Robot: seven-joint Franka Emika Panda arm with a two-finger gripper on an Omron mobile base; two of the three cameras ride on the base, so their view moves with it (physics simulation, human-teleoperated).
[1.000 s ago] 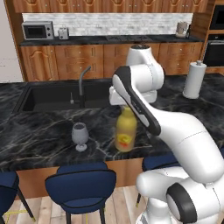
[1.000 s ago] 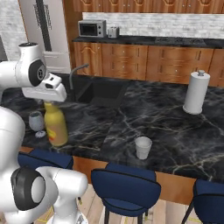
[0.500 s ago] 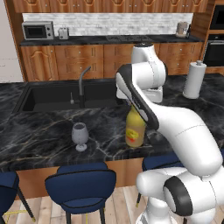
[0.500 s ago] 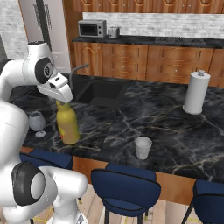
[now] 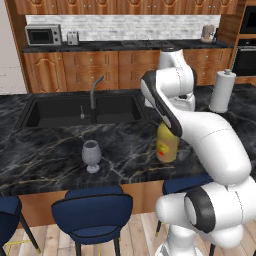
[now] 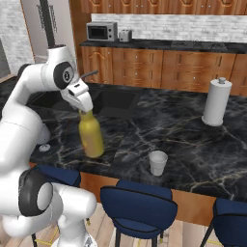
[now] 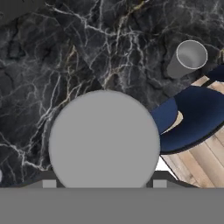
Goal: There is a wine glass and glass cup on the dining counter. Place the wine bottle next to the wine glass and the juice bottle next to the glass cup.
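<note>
The juice bottle [image 6: 91, 138] looked stout, rigid and likely heavy, with smooth sides that could slip, so the cap end seemed the sound place to take it. The gripper [image 6: 85, 108] was clamped on that capped neck, jaws nearly closed around it. The bottle hung over the dining counter [image 6: 183, 144]; the glass cup [image 6: 157, 162] stood at its four o'clock, well apart.

Dining counter [image 6: 183, 144] carries wine glass [image 5: 91, 155], glass cup [image 6: 157, 162], paper-towel roll [image 6: 215, 102].
</note>
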